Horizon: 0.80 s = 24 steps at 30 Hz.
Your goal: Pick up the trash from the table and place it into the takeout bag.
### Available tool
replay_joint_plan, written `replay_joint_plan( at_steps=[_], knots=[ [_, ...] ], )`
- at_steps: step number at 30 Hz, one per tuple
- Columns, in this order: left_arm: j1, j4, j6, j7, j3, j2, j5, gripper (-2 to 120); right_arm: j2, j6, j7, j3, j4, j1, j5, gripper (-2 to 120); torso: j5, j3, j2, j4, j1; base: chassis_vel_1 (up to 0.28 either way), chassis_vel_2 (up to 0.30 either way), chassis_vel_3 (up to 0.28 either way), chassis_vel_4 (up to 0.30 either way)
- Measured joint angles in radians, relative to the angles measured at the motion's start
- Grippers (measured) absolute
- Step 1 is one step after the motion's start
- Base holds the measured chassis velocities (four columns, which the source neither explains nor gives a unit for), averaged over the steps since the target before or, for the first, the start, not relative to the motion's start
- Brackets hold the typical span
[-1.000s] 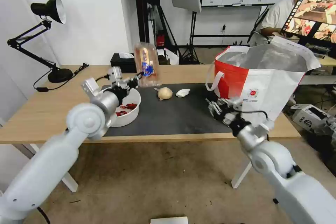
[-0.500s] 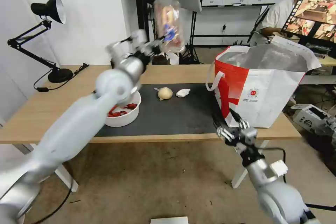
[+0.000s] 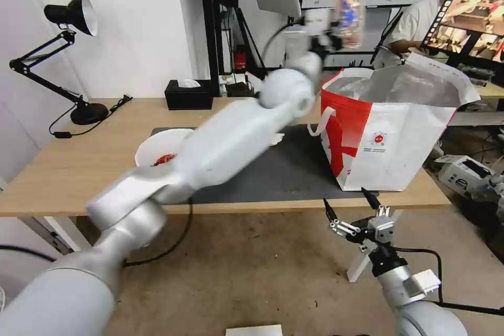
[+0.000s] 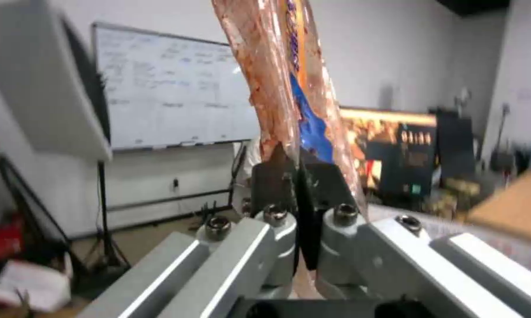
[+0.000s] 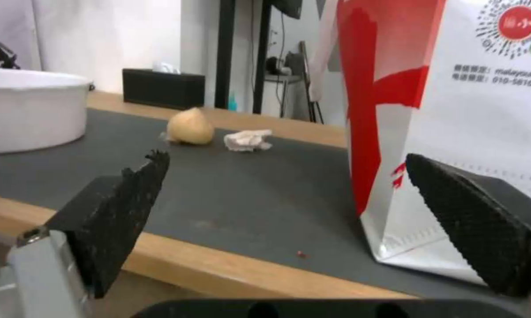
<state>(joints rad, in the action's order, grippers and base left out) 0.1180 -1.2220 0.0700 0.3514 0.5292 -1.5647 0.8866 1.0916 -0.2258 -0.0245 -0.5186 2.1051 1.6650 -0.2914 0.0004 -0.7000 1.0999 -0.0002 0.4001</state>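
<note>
- Tray (image 3: 347, 2) up high, clamped by its lower edge in the left gripper (image 3: 324, 42), long axis near vertical, standing tall above the pinch.
- Takeout bag (image 3: 391, 139) just to the right of that tray and lower, foil-lined mouth gaping upward; tray hovering over the bag's near-left rim, not yet over the middle of the opening.
- Key relation for the drop, by the look of it: bag mouth down and to the right of the claw, so probably a touch more reach across, then a release.
- Left wrist view: fingers (image 4: 277, 176) squeezed tight on the thin plastic edge, clear tray with an orange and blue label rising straight out of the pinch.
- Left arm stretched long across the table (image 3: 68, 168), elbow low near the white bowl (image 3: 157, 149), forearm climbing steeply to the raised wrist.
- Right gripper (image 3: 353, 213) parked low off the table's front edge, below the bag, spread wide and holding nothing.
- Right wrist view: beige lump (image 5: 189, 128) and crumpled tissue (image 5: 249, 139) close together on the dark mat (image 5: 230, 194), untouched, with the bowl off beside them.
- Left arm clearly the one on the job; risk here, arguably, the tall tray catching the bag's floppy rim.
</note>
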Motion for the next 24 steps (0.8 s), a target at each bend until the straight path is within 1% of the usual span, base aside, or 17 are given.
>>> replay_joint_plan(
  at_steps=[1, 2, 5, 7, 12, 13, 18, 20, 21, 23, 24],
  knots=[
    [0.006, 0.014, 0.006, -0.018, 0.022, -0.008, -0.035, 0, 0.003, 0.002, 0.000, 0.003, 0.000, 0.000, 0.001, 100, 0.0000, 0.000, 0.000, 0.0003, 0.000, 0.000, 0.000, 0.000, 0.000],
    [0.006, 0.014, 0.006, -0.018, 0.022, -0.008, -0.035, 0, 0.003, 0.002, 0.000, 0.003, 0.000, 0.000, 0.001, 100, 0.0000, 0.000, 0.000, 0.0003, 0.000, 0.000, 0.000, 0.000, 0.000],
    [0.010, 0.047, 0.012, -0.049, 0.074, -0.024, -0.115, 0, 0.004, 0.007, 0.000, 0.009, 0.000, 0.000, 0.005, 100, -0.0001, 0.000, 0.000, 0.0002, 0.000, 0.000, 0.000, 0.000, 0.000],
    [0.009, 0.051, 0.013, -0.058, 0.090, -0.024, -0.129, 0, 0.004, 0.009, 0.000, 0.011, 0.000, 0.000, 0.006, 100, -0.0001, 0.000, 0.000, 0.0001, 0.000, 0.000, 0.000, 0.000, 0.000],
    [-0.002, 0.050, 0.009, -0.070, 0.117, -0.018, -0.140, 0, 0.003, 0.011, 0.000, 0.012, -0.001, 0.000, 0.006, 100, -0.0003, 0.000, 0.000, 0.0003, 0.000, 0.000, 0.000, 0.000, 0.000],
    [-0.013, 0.041, -0.003, -0.075, 0.126, -0.010, -0.139, 0, 0.001, 0.011, 0.000, 0.012, -0.006, 0.000, 0.005, 100, -0.0003, 0.000, 0.000, 0.0002, 0.000, 0.000, 0.000, 0.000, 0.000],
    [-0.026, 0.022, -0.009, -0.076, 0.130, 0.007, -0.131, 0, 0.000, 0.011, 0.000, 0.014, -0.013, -0.003, 0.004, 100, -0.0003, 0.000, 0.000, 0.0002, 0.000, 0.000, 0.000, 0.000, 0.000],
    [-0.029, 0.011, -0.010, -0.074, 0.133, 0.018, -0.124, 8, -0.001, 0.013, 0.000, 0.019, -0.015, -0.008, 0.003, 100, -0.0003, 0.000, 0.000, 0.0003, 0.000, 0.000, 0.000, 0.000, 0.000],
    [-0.029, 0.011, -0.010, -0.074, 0.133, 0.018, -0.124, 8, -0.001, 0.013, 0.000, 0.019, -0.015, -0.008, 0.003, 100, -0.0003, 0.000, 0.000, 0.0003, 0.000, 0.000, 0.000, 0.000, 0.000],
    [-0.030, 0.002, -0.011, -0.072, 0.134, 0.026, -0.118, 16, -0.002, 0.017, 0.001, 0.025, -0.017, -0.013, 0.002, 100, -0.0004, 0.000, 0.000, 0.0002, 0.000, 0.000, 0.000, 0.000, 0.000],
    [-0.030, 0.002, -0.011, -0.072, 0.134, 0.026, -0.118, 16, -0.002, 0.017, 0.001, 0.025, -0.017, -0.013, 0.002, 100, -0.0004, 0.000, 0.000, 0.0002, 0.000, 0.000, 0.000, 0.000, 0.000]
  ],
)
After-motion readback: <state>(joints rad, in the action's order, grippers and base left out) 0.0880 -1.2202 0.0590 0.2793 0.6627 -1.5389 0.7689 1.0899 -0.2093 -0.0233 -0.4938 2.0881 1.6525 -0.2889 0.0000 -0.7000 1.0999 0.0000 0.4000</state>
